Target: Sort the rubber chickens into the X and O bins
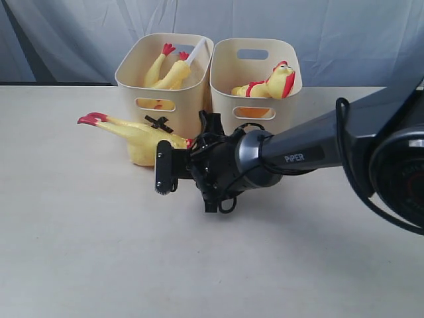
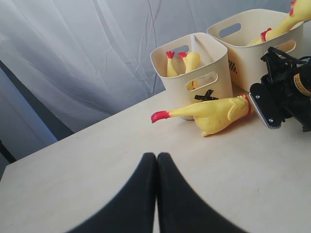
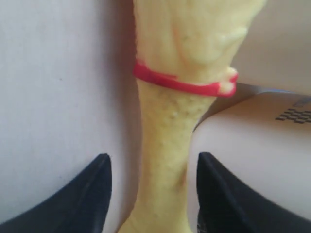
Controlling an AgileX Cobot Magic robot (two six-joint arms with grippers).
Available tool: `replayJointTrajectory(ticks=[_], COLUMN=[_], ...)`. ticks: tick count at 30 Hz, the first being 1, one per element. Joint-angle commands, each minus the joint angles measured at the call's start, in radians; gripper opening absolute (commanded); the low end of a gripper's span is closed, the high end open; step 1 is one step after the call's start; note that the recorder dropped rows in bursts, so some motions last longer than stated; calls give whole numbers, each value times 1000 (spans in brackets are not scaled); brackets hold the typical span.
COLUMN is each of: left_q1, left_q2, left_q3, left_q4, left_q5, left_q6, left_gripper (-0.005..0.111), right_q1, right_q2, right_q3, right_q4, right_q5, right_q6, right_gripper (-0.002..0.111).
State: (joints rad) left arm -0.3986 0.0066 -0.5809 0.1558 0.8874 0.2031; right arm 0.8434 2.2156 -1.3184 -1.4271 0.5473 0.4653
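**Right pincer spread astride a chicken's neck**

The right gripper (image 3: 153, 167) holds its smooth black fingers apart, one on each side of the pebbled yellow neck of a rubber chicken (image 1: 140, 138). This chicken, red-collared, lies on the pale table (image 1: 79, 252) against the cream X bin (image 1: 129, 93). A second chicken (image 1: 173, 73) lies inside that tub, and a third chicken (image 1: 271, 85) is in the neighbouring tub (image 1: 232, 69). The left gripper (image 2: 156, 162) is pressed together, empty.

Pale grey curtain (image 1: 344, 26), beige tabletop (image 1: 79, 252)
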Motion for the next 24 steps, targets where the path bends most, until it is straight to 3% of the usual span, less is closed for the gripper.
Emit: replayJointTrajectory(ticks=[1, 19, 21, 24], left_q1=[-5, -14, -14, -14], left_q2=[-7, -7, -7, -7], left_q3=[4, 4, 4, 4], left_q4=[1, 9, 9, 9], left_q5=[3, 7, 7, 8], left_q6=[-7, -9, -9, -9], left_gripper=[0, 0, 0, 0], right_q1=[-5, -5, -5, -5], right_q2=[20, 74, 79, 81], right_q3=[-34, -92, -92, -92], right_q4=[-16, 22, 22, 29], right_q5=[19, 86, 98, 98], right_q6=[35, 37, 37, 37], right_gripper=[51, 51, 49, 37])
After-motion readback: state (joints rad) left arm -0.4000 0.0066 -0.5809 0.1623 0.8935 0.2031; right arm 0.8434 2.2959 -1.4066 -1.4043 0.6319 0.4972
